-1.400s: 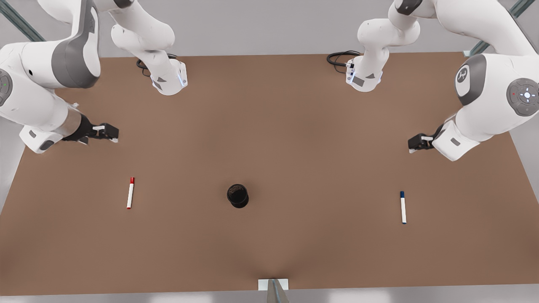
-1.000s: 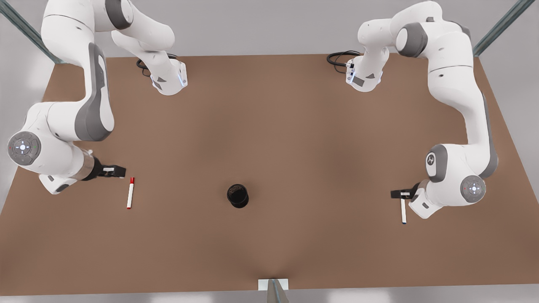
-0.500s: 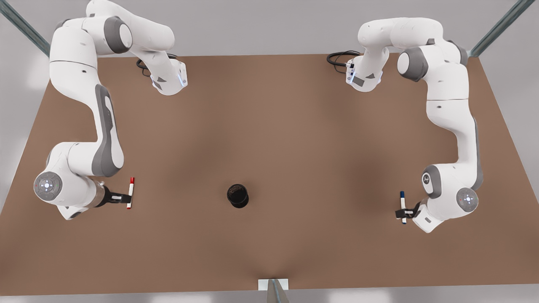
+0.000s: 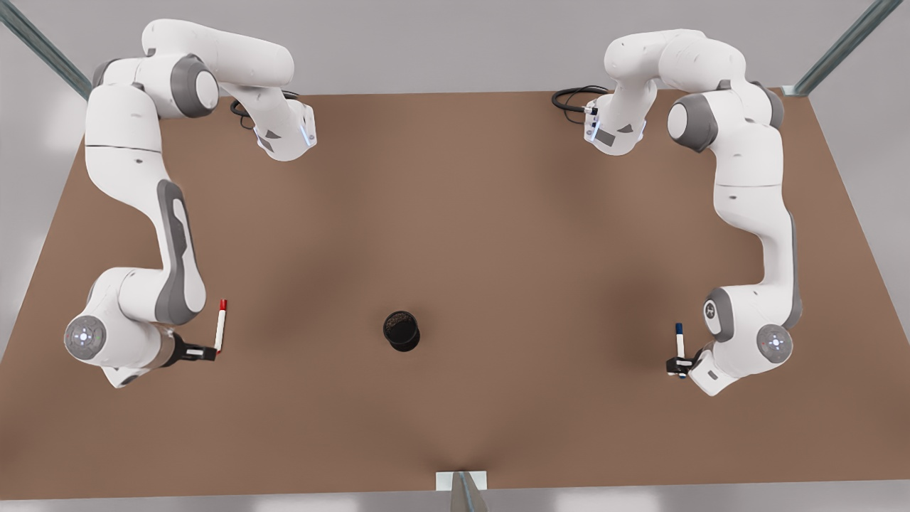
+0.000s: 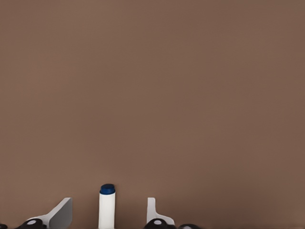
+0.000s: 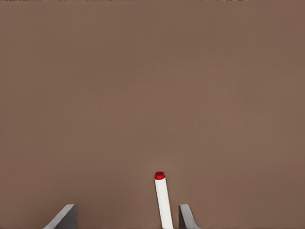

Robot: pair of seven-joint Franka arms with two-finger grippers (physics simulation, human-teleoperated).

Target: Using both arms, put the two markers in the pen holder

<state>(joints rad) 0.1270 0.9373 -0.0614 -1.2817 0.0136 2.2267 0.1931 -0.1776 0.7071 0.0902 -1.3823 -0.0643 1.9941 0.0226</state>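
The red-capped marker [image 4: 221, 326] lies flat on the table at the front view's left. My right gripper [image 4: 211, 350] is down at its near end, open, with the barrel [image 6: 163, 202] between the fingers [image 6: 187, 215], closer to one of them. The blue-capped marker [image 4: 680, 341] lies at the front view's right. My left gripper [image 4: 675, 365] is open around its near end, and the barrel [image 5: 106, 210] stands about midway between the fingers [image 5: 61, 213]. The black pen holder [image 4: 402, 330] stands upright between the markers, away from both arms.
The brown table [image 4: 455, 213] carries both arm bases [image 4: 284, 135] [image 4: 615, 131] at its far edge, with black cables beside them. A small white bracket [image 4: 461, 482] sits at the near edge.
Both arms have swung down and toward the near edge. Each gripper went from hovering beside its marker to straddling the marker's near end. Neither marker has moved.
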